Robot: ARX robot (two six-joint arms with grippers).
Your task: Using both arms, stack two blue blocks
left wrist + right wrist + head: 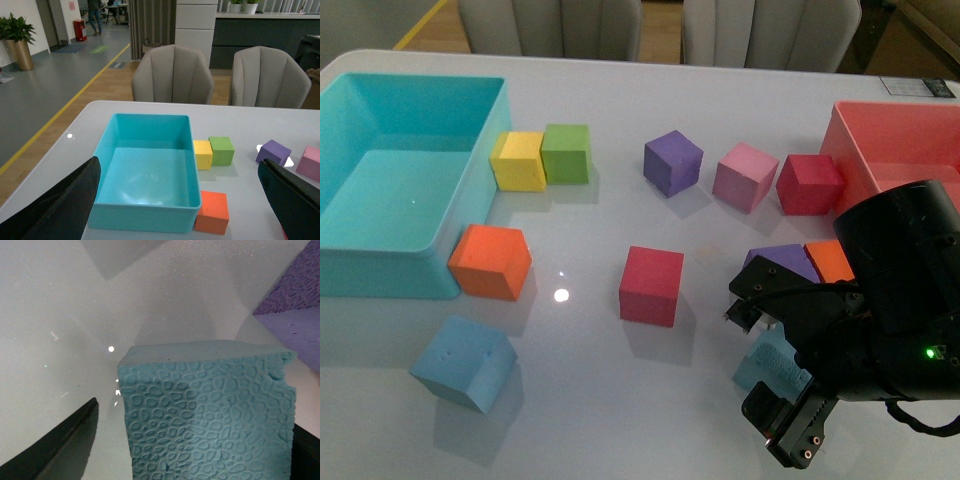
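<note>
One light blue block (465, 362) lies alone at the table's front left. The other blue block (763, 360) sits at the front right, between the fingers of my right gripper (772, 372), which is open around it. In the right wrist view that blue block (207, 420) fills the frame with a textured face, and a black finger (55, 445) stands apart from its side. My left gripper (175, 200) is open and empty, above the table near the turquoise bin (145, 220). No blue block shows in the left wrist view, and the left arm is out of the front view.
A turquoise bin (380, 260) stands at the left and a red bin (890, 150) at the right. A purple cube (782, 262) and an orange cube (830, 258) crowd the right gripper. Orange (490, 262), yellow (519, 160), green (566, 153), purple (672, 162), pink (745, 177) and red (651, 286) cubes are scattered about.
</note>
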